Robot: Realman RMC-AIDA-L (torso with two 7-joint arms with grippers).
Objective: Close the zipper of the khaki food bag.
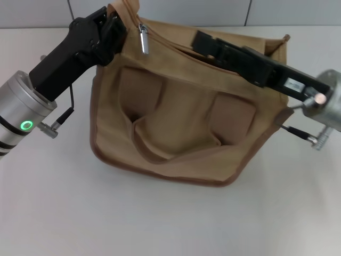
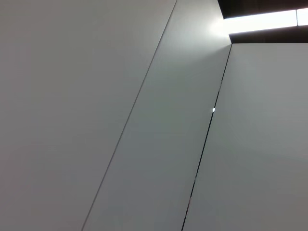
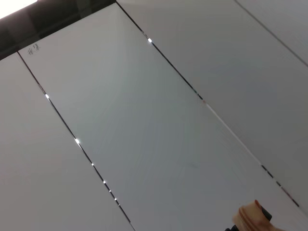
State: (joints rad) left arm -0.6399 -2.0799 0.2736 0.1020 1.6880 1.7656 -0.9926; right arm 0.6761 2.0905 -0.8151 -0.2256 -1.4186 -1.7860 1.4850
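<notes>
The white table [image 1: 160,224] carries everything, and the khaki food bag [image 1: 181,122] stands on it in the middle, its front side with 2 broad patches and 1 looped handle [image 1: 154,144] facing the robot. I take the bag as the landmark.

The left arm [image 1: 32,106] comes from the bag's left side, and the left gripper [image 1: 114,26] is at the bag's upper left corner, pinching the canvas there. The right arm [image 1: 319,101] comes from the bag's right side, and the right gripper [image 1: 205,42] lies across the bag's top opening; whether its fingers are spread or pressed together, I cannot tell.

The zipper [image 1: 160,37] runs along the bag's top. Its silver pull tab [image 1: 143,38] hangs near the left corner, just beside the left gripper.
</notes>
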